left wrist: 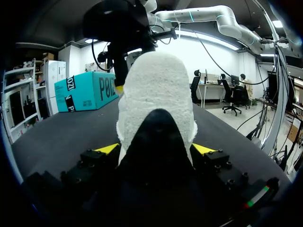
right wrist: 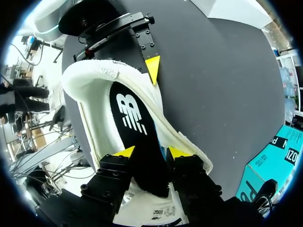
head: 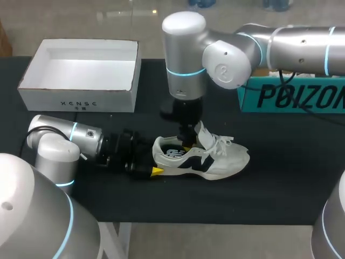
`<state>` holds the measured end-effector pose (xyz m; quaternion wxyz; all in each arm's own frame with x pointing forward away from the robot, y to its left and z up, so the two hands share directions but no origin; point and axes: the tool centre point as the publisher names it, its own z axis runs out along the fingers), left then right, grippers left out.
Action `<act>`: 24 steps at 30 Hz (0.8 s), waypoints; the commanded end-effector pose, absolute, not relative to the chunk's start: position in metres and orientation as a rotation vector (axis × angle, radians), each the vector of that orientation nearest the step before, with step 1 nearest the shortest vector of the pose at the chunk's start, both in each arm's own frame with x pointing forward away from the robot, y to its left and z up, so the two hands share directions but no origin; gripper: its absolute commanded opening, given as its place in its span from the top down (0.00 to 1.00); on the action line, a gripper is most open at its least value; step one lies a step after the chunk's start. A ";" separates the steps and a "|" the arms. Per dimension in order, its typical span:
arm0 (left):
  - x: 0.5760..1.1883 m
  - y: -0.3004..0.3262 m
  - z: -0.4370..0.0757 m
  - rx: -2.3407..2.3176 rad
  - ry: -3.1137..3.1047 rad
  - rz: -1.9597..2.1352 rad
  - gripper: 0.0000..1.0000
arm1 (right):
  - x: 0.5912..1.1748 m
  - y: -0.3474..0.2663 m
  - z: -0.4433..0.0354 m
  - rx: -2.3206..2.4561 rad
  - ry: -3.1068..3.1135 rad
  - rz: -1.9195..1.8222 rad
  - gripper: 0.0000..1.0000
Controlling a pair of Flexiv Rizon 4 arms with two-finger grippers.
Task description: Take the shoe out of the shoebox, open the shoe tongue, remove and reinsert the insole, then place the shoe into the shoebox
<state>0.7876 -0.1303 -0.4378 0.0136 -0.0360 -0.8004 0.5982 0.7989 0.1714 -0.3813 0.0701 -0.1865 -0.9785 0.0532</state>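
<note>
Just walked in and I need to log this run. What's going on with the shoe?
The shoe stands on the table, out of the empty shoebox. The left gripper clamps its heel from behind. The right gripper reaches down into the opening and pinches the black insole, which lies mostly inside the shoe.

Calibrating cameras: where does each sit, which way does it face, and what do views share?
Head view: above and behind, looking down on the table; left arm and right arm show.
Left wrist view: low, facing the heel of the shoe; left gripper clamps it.
Right wrist view: overhead, looking into the shoe; right gripper holds the insole.
Shared: all show the shoe.
</note>
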 end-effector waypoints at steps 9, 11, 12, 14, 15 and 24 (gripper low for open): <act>0.788 -0.130 -0.443 -0.114 -2.497 1.861 1.00 | 0.793 0.182 -0.433 -0.537 -2.880 0.160 0.51; 0.788 -0.130 -0.443 -0.114 -2.497 1.861 1.00 | 0.790 0.183 -0.435 -0.528 -2.879 0.154 0.52; 0.788 -0.130 -0.443 -0.114 -2.497 1.861 1.00 | 0.789 0.184 -0.436 -0.526 -2.876 0.155 0.52; 0.788 -0.130 -0.443 -0.114 -2.497 1.861 1.00 | 0.786 0.184 -0.438 -0.518 -2.868 0.149 0.53; 0.788 -0.130 -0.443 -0.114 -2.497 1.861 1.00 | 0.784 0.184 -0.438 -0.520 -2.860 0.147 0.54; 0.788 -0.130 -0.443 -0.114 -2.497 1.861 1.00 | 0.774 0.184 -0.436 -0.476 -2.844 0.148 1.00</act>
